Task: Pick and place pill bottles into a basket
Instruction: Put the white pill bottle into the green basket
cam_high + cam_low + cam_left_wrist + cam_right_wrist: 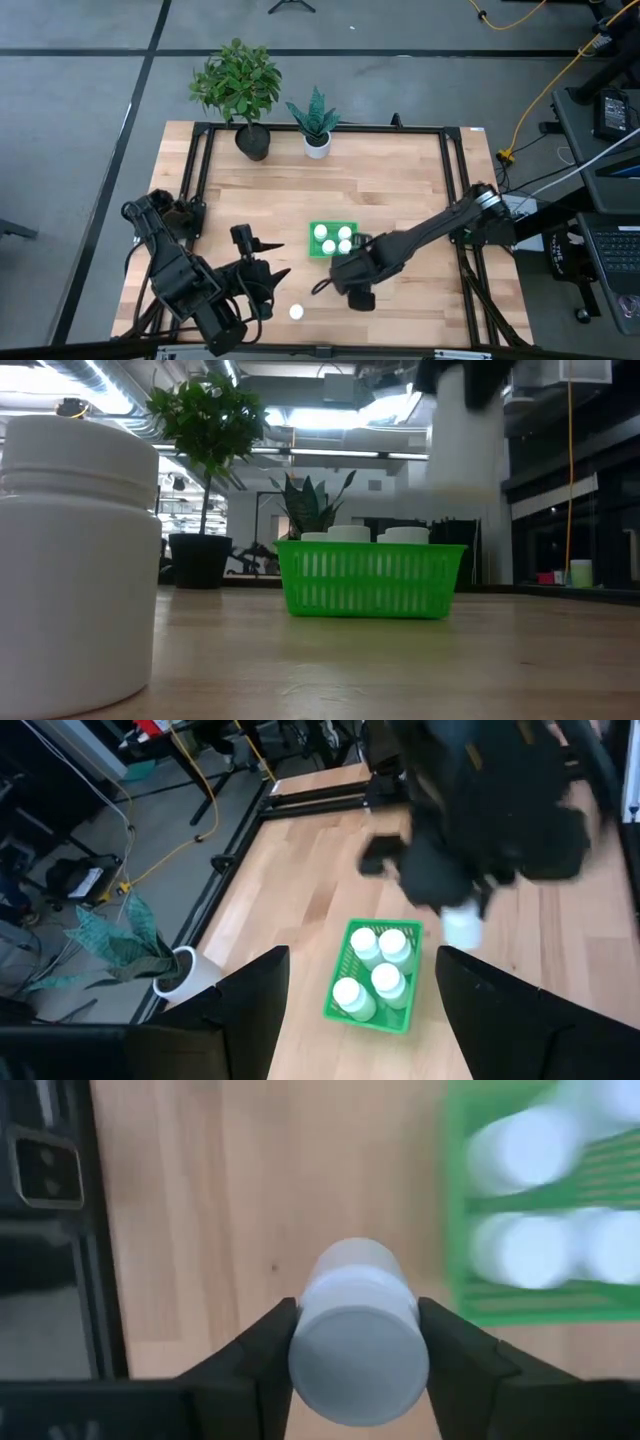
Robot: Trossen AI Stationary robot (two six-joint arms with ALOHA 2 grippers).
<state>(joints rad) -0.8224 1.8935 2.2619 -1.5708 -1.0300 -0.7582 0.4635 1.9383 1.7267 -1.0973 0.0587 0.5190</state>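
Right gripper (355, 1345): fingers clamp one pill bottle (358, 1330), upright, above the table beside the basket (333, 241). Four bottles upright inside; one stands near. Left gripper (355, 990): fingers spread, empty.

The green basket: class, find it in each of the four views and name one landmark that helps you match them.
High view: green basket at table centre, four pill bottles inside.
Low view: centre, bottle caps above its rim.
Left wrist view: lower centre.
Right wrist view: at the right edge.
Shared landmark: the held pill bottle in the right gripper, beside the basket.
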